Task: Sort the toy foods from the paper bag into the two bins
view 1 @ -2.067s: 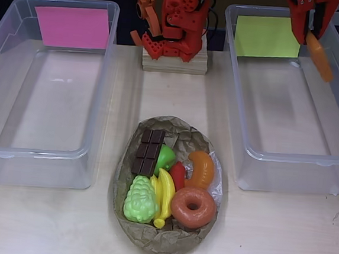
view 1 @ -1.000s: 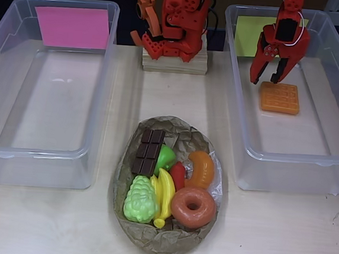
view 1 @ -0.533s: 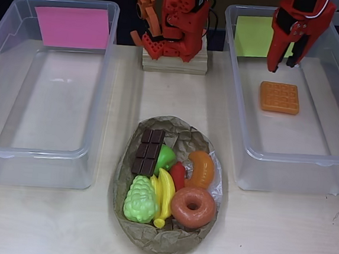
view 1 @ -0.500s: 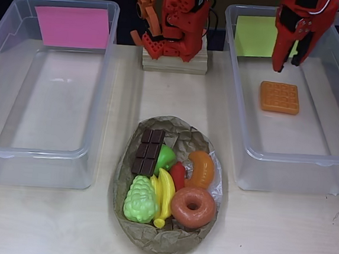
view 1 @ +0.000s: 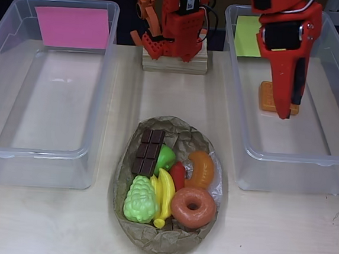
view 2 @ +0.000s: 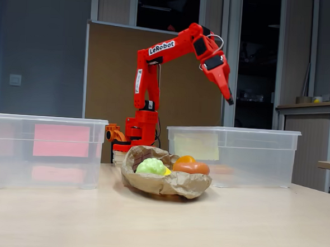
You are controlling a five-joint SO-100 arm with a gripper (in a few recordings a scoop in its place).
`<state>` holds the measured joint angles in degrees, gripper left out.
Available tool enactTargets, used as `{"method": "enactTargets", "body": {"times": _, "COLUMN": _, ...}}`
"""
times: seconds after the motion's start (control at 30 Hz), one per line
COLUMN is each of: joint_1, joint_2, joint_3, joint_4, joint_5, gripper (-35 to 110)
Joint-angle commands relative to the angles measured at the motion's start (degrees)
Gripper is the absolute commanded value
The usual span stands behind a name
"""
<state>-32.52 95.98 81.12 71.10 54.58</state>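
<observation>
Pale wood table (view 1: 42,223) in an office-looking room with a brown partition behind it. Dead center sits the crumpled paper bag (view 1: 165,242), still loaded with toys: chocolate bar (view 1: 148,152), green apple (view 1: 166,158), red chili (view 1: 178,175), croissant (view 1: 202,168), donut (view 1: 193,207), bananas (view 1: 164,193) and grapes (view 1: 139,200), all packed touching each other. The waffle (view 1: 267,99) lies flat in the right-hand bin (view 1: 286,155), the one with the yellow-green sheet (view 1: 246,36), and is half covered in the overhead view by the red gripper (view 1: 286,111). The fixed view puts that gripper (view 2: 230,100) well above the bin rim, pointing down, fingers partly open with nothing between them. The left bin (view 1: 37,151) has the pink sheet (view 1: 71,26).
</observation>
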Motion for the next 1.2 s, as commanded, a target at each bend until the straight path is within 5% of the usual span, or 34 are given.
{"method": "enactTargets", "body": {"times": 0.0, "joint_1": 6.77, "joint_2": 1.23, "joint_3": -1.05, "joint_4": -6.86, "joint_5": -11.25, "gripper": 19}}
{"method": "enactTargets", "body": {"times": 0.13, "joint_1": 13.71, "joint_2": -0.35, "joint_3": 1.41, "joint_4": -11.87, "joint_5": -14.41, "gripper": 20}}
{"method": "enactTargets", "body": {"times": 0.37, "joint_1": 20.65, "joint_2": -10.99, "joint_3": 0.70, "joint_4": -4.92, "joint_5": -6.33, "gripper": 32}}
{"method": "enactTargets", "body": {"times": 1.17, "joint_1": 28.21, "joint_2": -37.88, "joint_3": -15.91, "joint_4": -2.37, "joint_5": -7.73, "gripper": 37}}
